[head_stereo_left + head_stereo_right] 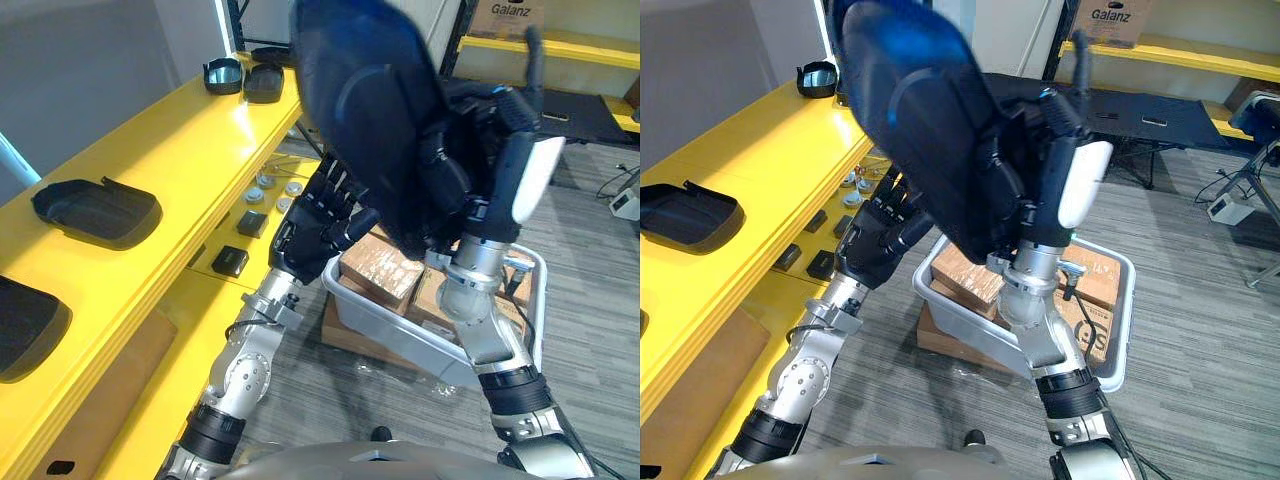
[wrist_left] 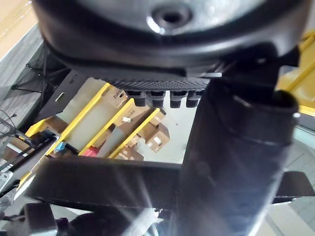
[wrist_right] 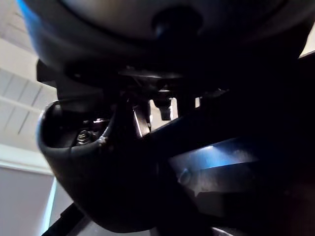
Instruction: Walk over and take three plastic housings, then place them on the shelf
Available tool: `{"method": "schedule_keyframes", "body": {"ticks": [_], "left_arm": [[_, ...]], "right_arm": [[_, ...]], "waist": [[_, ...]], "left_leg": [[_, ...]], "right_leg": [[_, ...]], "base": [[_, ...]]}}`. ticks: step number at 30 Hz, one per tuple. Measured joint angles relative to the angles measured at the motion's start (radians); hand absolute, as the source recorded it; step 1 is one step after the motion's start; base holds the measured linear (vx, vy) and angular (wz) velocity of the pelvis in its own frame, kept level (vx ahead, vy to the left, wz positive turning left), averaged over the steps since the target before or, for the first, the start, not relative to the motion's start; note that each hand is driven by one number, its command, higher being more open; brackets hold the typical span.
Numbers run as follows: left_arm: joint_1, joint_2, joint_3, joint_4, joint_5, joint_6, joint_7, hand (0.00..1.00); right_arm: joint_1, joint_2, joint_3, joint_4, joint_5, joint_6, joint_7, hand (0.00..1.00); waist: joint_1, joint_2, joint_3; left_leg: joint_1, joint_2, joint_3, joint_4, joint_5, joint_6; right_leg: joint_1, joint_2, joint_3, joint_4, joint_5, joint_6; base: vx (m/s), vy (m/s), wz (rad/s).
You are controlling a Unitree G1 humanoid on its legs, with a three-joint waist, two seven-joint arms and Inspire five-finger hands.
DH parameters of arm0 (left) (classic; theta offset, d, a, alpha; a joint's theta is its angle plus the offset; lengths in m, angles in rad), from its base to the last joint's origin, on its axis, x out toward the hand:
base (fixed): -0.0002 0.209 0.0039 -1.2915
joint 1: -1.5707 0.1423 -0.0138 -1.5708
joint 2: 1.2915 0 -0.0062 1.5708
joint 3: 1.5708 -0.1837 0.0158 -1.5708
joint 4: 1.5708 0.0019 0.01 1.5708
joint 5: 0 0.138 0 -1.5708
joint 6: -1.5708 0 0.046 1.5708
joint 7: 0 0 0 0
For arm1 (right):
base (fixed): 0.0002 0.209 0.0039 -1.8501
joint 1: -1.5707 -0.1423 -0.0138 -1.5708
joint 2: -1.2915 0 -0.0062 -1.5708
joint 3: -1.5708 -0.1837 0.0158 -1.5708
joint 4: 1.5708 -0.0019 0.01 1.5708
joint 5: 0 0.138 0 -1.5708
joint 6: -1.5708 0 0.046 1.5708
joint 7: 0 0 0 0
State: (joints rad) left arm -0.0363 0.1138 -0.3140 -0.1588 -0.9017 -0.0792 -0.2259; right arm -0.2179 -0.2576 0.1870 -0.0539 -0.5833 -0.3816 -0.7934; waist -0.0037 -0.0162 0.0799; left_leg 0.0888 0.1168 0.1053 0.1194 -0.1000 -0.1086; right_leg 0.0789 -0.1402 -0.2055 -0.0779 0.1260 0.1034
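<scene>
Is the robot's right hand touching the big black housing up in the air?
Touching. The left eye view shows the right hand curled round the edge of the plastic housing.

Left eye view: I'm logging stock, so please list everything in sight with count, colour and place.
shelf: one, yellow, along the robot's left
housings: at least four, black, on the shelf top
held housing: one, black, up in the right hand
small parts: several, black and silver, on the shelf's lower level
bin: one, grey, low in front, beside the shelf
boxes: several, brown, inside the bin
right hand: one, dark with white cover on its back, clasping the held housing
left hand: one, dark, below the held housing
</scene>
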Motion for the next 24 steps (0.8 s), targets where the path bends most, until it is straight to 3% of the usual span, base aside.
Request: {"method": "schedule_keyframes", "body": {"ticks": [15, 16, 21, 24], "left_arm": [[-0.032, -0.019, -0.033, -0.007, -0.029, 0.006, 0.031, 1.00], [-0.032, -0.019, -0.034, -0.007, -0.022, 0.017, 0.044, 0.00], [-0.034, -0.019, -0.053, -0.007, 0.013, 0.024, 0.103, 0.00], [-0.034, -0.020, -0.063, -0.007, 0.055, 0.018, 0.193, 0.00]], "right_arm": [[0.001, 0.058, 0.116, 0.117, 0.010, 0.027, -0.015, 0.00], [0.002, 0.060, 0.120, 0.128, 0.012, 0.027, -0.023, 0.00], [0.006, 0.059, 0.142, 0.154, 0.067, 0.040, -0.031, 0.00], [0.007, 0.058, 0.164, 0.163, 0.121, 0.044, -0.040, 0.00]], "waist": [[0.000, 0.000, 0.000], [0.000, 0.000, 0.000], [0.003, -0.001, -0.001], [0.001, -0.002, -0.001]], "left_leg": [[-0.001, -0.001, -0.011, 0.001, 0.000, 0.000], [-0.001, -0.001, -0.015, 0.001, 0.000, 0.000], [-0.001, -0.001, -0.018, 0.002, 0.000, 0.000], [-0.001, -0.001, -0.018, 0.002, 0.000, 0.000]], "right_leg": [[0.005, -0.001, -0.014, 0.000, -0.001, -0.001], [0.007, -0.001, -0.018, 0.000, -0.001, -0.001], [0.009, -0.001, -0.024, 0.000, -0.002, -0.002], [0.009, -0.001, -0.024, 0.000, -0.002, -0.003]], "base": [[0.00, 0.001, 0.01], [-0.01, 0.008, 0.07], [-0.01, 0.004, 0.02], [0.00, 0.000, 0.00]]}}
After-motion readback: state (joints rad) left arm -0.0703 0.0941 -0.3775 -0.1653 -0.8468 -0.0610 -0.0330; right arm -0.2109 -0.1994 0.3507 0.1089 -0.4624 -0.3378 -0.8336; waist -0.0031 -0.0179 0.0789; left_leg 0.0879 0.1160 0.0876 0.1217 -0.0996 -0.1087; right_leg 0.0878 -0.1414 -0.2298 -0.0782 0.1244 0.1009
